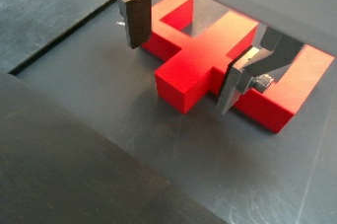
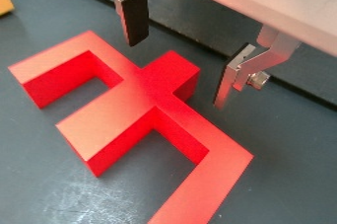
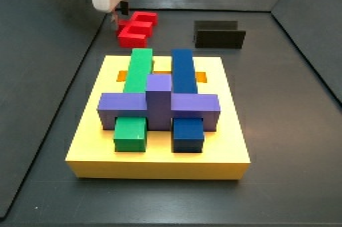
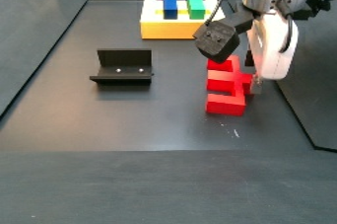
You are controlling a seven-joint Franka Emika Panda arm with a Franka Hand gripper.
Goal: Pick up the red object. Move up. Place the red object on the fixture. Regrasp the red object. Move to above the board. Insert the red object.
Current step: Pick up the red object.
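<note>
The red object (image 1: 211, 60) lies flat on the dark floor, a long bar with stubs at its middle; it also shows in the other wrist view (image 2: 125, 105). My gripper (image 1: 188, 55) is open over its middle, one silver finger (image 1: 134, 21) on each side, neither touching it. In both side views the gripper (image 4: 245, 70) hangs just over the red object (image 4: 228, 88). The black fixture (image 4: 122, 67) stands apart from the red object (image 3: 135, 28), with nothing on it. The yellow board (image 3: 160, 156) carries green, blue and purple blocks.
The fixture (image 3: 221, 35) sits beside the red object at the far end of the floor from the board. Purple blocks (image 3: 158, 104) cross the green and blue bars on the board (image 4: 161, 29). Dark walls ring the floor.
</note>
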